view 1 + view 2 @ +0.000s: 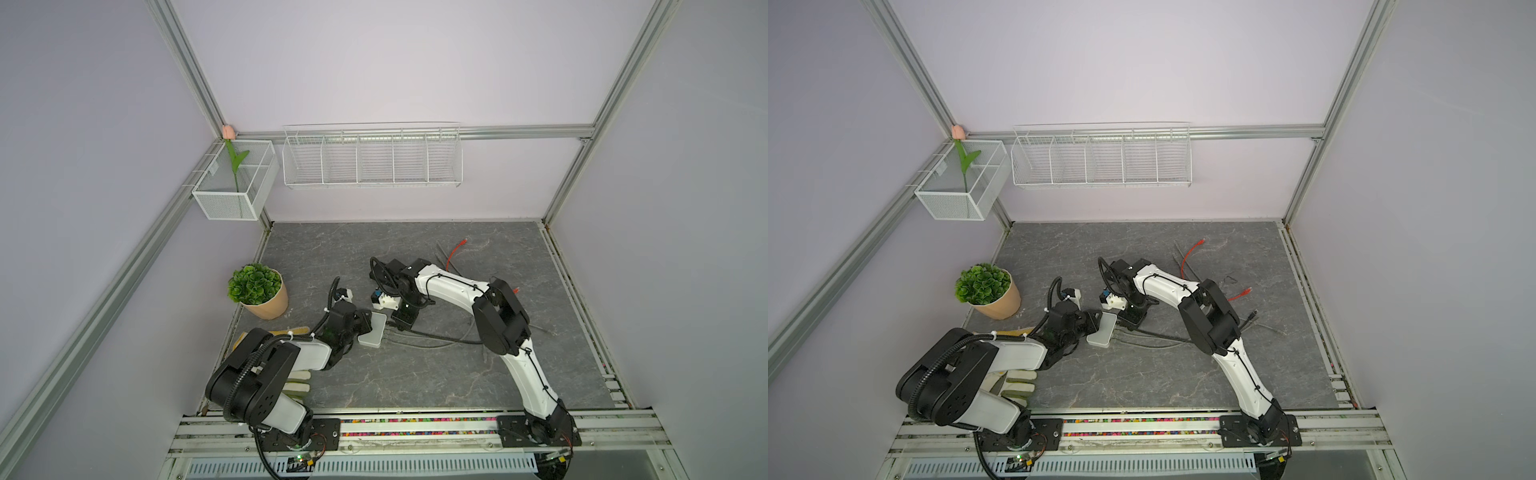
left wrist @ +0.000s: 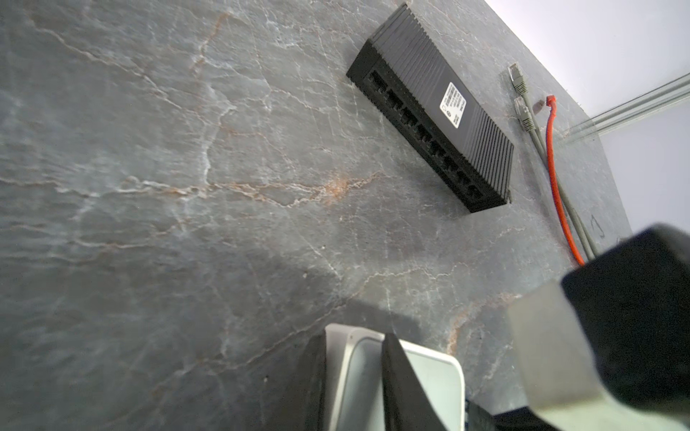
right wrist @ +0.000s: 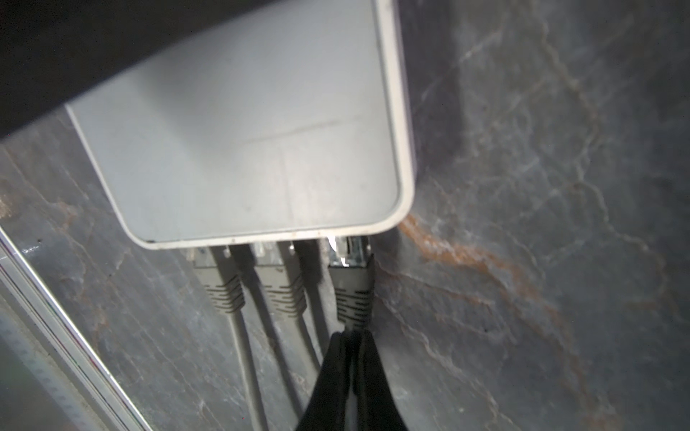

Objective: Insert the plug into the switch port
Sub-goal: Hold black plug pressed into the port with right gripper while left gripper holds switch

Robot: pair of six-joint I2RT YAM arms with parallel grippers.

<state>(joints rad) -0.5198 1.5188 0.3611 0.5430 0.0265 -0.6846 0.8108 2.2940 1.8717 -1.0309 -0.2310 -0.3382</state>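
We hold the plug (image 3: 351,283) pinched tight in our right gripper (image 3: 353,337), its long axis aimed ahead into the switch (image 3: 242,130) (left of the tabletop (image 1: 457,374) centre), which our left gripper (image 2: 353,347) clamps.

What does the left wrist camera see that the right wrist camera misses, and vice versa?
Only left wrist: a black switch with a row of empty ports, two loose grey plugs and a red cable. Only right wrist: three plugs at the edge of the white switch, the right gripper shut on the third plug. Both: the white switch and the marbled table.
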